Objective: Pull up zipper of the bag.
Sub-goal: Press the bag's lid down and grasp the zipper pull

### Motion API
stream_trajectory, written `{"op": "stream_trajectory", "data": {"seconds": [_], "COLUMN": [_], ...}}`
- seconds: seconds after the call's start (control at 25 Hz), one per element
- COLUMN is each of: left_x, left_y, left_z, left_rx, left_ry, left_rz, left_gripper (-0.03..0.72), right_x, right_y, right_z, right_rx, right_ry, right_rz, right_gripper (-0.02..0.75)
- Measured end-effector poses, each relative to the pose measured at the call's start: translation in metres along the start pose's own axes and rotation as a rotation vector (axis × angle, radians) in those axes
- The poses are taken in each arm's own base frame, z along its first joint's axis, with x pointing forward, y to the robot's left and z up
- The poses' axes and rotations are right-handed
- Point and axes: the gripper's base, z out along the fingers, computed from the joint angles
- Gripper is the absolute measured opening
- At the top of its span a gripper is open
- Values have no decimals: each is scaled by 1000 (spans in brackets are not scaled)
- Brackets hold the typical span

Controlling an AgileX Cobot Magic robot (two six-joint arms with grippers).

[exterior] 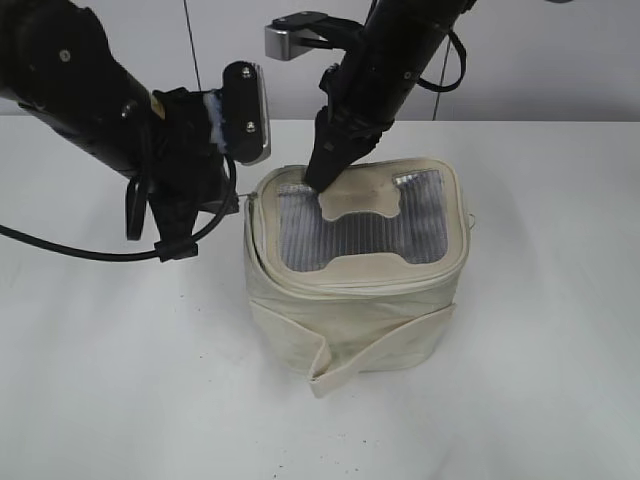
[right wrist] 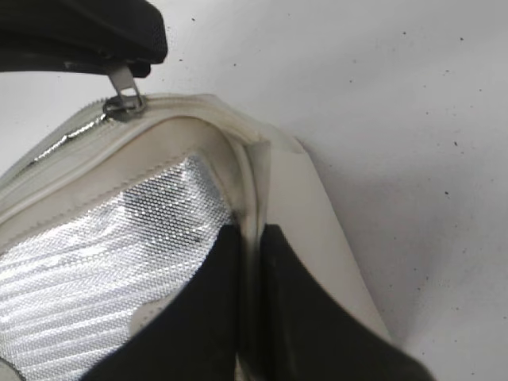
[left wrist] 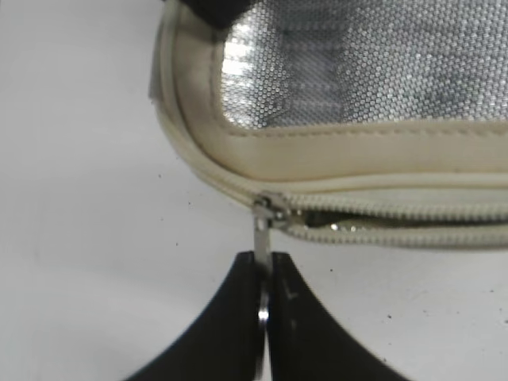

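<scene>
The cream-white bag (exterior: 350, 310) stands in the middle of the table, its lid with the grey ribbed panel and cream H patch facing up. My left gripper (left wrist: 266, 266) is shut on the silver zipper pull (left wrist: 262, 234) at the lid's left corner (exterior: 250, 200). The zipper track (left wrist: 381, 222) gapes open to the right of the slider and is closed to its left. My right gripper (right wrist: 250, 238) is shut on a cream fold of the lid's rim and bears down on the lid's back left part (exterior: 322, 182). The right wrist view also shows the left gripper's jaw (right wrist: 119, 40) holding the pull (right wrist: 123, 83).
The bag's wide cream strap (exterior: 380, 350) hangs across its front. A black cable (exterior: 80, 250) loops from the left arm over the white table (exterior: 120, 380). A pale wall runs behind the table.
</scene>
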Motion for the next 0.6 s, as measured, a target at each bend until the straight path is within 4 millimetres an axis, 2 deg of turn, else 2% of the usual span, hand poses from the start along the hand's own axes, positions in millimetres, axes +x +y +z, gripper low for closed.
{"op": "stream_trajectory", "data": {"seconds": [0.32,0.6], "left_x": [1,2], "left_y": [-2,-8], "left_z": [-2,-17], "left_rx": [40,96], "left_ry": [26,48], "left_rz": [-96,-191], "left_gripper": [3,2], "right_x": [-1,-3], "right_y": [0,3], "right_z": [0,1], "right_rx": [0,-13], "right_ry": [-2,-10], "right_rz": [19,66], "right_gripper": [38,38]}}
